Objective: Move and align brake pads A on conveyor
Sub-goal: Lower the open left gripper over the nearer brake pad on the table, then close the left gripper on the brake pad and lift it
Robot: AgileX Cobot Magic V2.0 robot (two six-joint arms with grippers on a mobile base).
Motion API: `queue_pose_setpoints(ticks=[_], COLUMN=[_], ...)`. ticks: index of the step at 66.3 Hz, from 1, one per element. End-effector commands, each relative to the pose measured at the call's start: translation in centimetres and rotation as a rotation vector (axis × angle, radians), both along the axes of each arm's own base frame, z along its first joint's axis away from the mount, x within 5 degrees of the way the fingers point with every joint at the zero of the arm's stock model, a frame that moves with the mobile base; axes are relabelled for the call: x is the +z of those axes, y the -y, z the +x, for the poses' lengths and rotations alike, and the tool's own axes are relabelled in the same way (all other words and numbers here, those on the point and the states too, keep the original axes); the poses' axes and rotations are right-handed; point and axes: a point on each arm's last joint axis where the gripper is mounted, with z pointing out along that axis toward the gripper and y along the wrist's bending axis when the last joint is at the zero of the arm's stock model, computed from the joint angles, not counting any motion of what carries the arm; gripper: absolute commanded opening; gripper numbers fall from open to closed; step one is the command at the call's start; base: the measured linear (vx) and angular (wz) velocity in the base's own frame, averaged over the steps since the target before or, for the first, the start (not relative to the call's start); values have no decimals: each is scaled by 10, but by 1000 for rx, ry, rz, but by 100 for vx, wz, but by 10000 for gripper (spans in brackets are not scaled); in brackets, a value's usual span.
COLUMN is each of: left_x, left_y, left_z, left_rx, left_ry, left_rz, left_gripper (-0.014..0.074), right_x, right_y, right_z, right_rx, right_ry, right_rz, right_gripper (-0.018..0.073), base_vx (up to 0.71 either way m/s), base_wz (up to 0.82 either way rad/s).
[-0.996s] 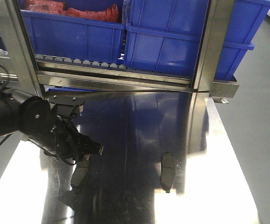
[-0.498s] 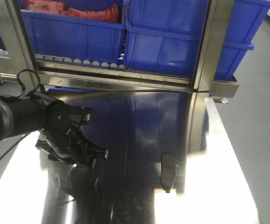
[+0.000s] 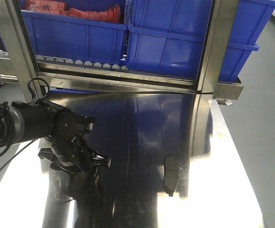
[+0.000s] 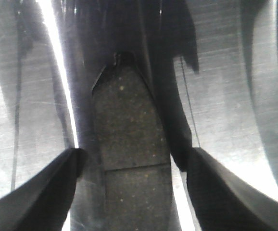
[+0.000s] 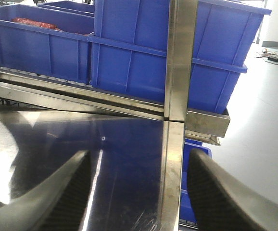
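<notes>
A dark grey brake pad (image 4: 129, 130) with a thin groove across it lies flat on the shiny steel conveyor (image 3: 142, 128). My left gripper (image 4: 134, 153) is open and low over this pad, one finger on each side, with a gap at both edges. From the front the left gripper (image 3: 83, 167) covers most of that pad (image 3: 79, 183). A second brake pad (image 3: 171, 175) lies alone to the right. My right gripper (image 5: 139, 163) is open with nothing between its fingers and faces the rack. The conveyor is in view.
Blue bins (image 3: 175, 42) sit on a roller rack behind the conveyor, one holding red parts (image 3: 71, 9). A steel upright post (image 3: 213, 47) rises at the back right. The conveyor's right edge (image 3: 242, 161) borders grey floor.
My left arm has moved down, bringing the gripper low over the left brake pad, which is now mostly covered. The right brake pad has not moved.
</notes>
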Motion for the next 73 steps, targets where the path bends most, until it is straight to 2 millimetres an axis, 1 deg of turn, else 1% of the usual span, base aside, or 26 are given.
queue_pose_setpoints(ticks=[1,8,15,23,31,37,43,49,50,54,58,65,73], left_x=[24,18,14,14,22,37,60,83,89,100,108,123,129], left_y=[3,4,4,4,4,2,2,4,4,2,-1,-17,-37], left_z=[4,4,5,5,5,4,-2,-13,-16,-28,-39,-66,-101], left_rx=[-2,1,-12,-25,-30,-34,-51,-88,-92,-100,-89,-72,-80], left_ry=[82,66,54,60,93,142,208,277,294,342,386,470,532], left_rz=[-36,-34,-25,-24,-32,-48,-64,-68,-73,-90,-123,-175,-193], left_gripper=[435,365,272,122,-10,-8,-8,-7,-7,-7,-7,-7,-6], right_x=[15,15,15,15,15,15,15,15,15,15,15,15,15], right_y=[0,0,0,0,0,0,0,0,0,0,0,0,0], right_z=[1,1,1,1,1,1,1,1,1,1,1,1,1], right_rx=[2,2,2,2,2,2,2,2,2,2,2,2,2], right_ry=[90,90,90,90,90,90,90,90,90,90,90,90,90], right_rz=[6,6,6,6,6,6,6,6,6,6,6,6,6], right_gripper=[433,433,433,433,433,433,433,433,433,433,433,433,433], base_vx=[0,0,0,0,0,0,0,0,0,0,0,0,0], base_wz=[0,0,0,0,0,0,0,0,0,0,0,0,0])
